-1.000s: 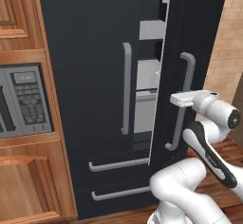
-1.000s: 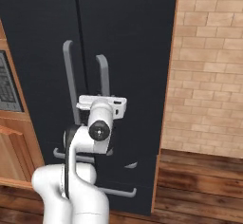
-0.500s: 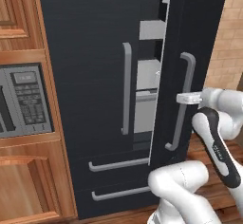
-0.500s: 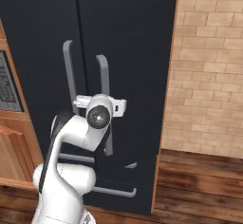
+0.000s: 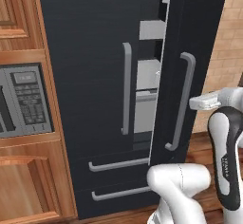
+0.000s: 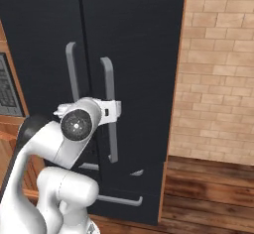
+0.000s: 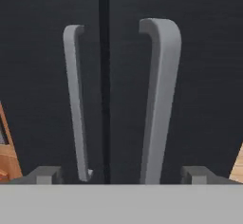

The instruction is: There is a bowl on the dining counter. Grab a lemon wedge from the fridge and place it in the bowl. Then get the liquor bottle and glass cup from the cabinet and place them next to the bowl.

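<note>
The black fridge fills the scene. Its right door stands ajar, and pale shelves show through the gap. My gripper hovers just right of that door's long grey bar handle, open and holding nothing. In the hand view the two fingertips stand wide apart at the bottom around the gripper. The right handle and the left handle rise beyond them, a short way off. The hand also shows beside the handle in the right base view. Bowl, lemon wedge, liquor bottle and glass cup are out of view.
A grey microwave sits in reddish wooden cabinetry left of the fridge. Two drawer handles run across the fridge's lower part. A brick wall and wooden floor lie to the right.
My gripper has opened, let go of the right door's handle and drawn back from it to the right. The door stays ajar.
</note>
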You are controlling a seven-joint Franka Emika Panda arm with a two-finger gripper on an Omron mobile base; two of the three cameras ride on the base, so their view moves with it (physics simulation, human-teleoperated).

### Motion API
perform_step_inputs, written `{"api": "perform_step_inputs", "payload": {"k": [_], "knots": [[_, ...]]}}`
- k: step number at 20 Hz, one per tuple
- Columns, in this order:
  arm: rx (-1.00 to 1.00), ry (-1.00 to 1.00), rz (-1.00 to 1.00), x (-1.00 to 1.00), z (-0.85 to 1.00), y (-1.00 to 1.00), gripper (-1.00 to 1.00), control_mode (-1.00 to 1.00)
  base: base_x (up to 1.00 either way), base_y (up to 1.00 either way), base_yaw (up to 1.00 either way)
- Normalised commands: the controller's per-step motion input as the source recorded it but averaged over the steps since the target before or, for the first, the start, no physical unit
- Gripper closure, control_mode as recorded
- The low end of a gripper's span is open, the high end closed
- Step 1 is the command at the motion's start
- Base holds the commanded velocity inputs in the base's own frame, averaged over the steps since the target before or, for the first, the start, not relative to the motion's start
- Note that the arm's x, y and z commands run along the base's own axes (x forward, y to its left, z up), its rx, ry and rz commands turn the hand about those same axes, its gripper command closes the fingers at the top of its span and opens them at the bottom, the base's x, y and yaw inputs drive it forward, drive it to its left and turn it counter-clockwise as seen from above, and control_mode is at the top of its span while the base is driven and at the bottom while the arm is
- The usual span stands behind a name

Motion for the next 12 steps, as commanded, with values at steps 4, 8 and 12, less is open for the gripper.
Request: {"api": "perform_step_inputs", "payload": {"k": [4,8,12], "knots": [[-0.28,0.0,-0.02,-0.16,0.43,0.86,-1.0,-1.0,0.0,0.0,0.0],[-0.36,0.05,0.0,0.03,0.23,0.99,-1.0,-1.0,0.0,0.0,0.0],[-0.38,0.15,0.0,0.35,0.06,0.91,-1.0,-1.0,0.0,0.0,0.0]]}}
